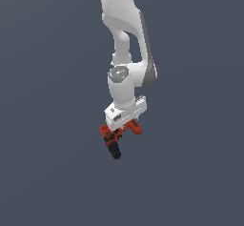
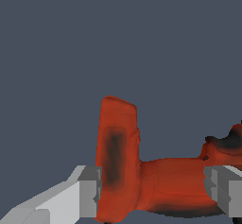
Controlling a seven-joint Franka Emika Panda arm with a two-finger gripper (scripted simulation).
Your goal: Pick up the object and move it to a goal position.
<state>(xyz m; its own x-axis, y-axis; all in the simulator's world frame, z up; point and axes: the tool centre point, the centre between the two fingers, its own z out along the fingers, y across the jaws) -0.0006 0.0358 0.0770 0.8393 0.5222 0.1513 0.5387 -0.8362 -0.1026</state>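
Red-orange, the drill (image 2: 156, 180) lay unheld beneath the open fingers of the pincer (image 1: 119, 128), black chuck angled downward beneath the white arm (image 1: 125, 44). The carrying step seemed still ahead; next called for lining up the pincer and closing it on the drill, the goal unseen here.

Sim render, flat even light, moderate brightness, no glare. Background uniform slate grey in both views, no cast shadows on it.

Exterior view: arm (image 1: 125, 58) lit from upper left of the exterior view; its right-hand flank shaded dark grey. Soft sheen on wrist joint, no hard highlight. Edges slightly jagged, low res.

Wrist view: drill (image 2: 142, 176) close-up, textures smeared and blotchy, dark trim bleeds into the red-orange. Fingers (image 2: 90, 190) sharp-edged w/ flat grey shading. No lens distortion at borders, no depth-of-field blur.
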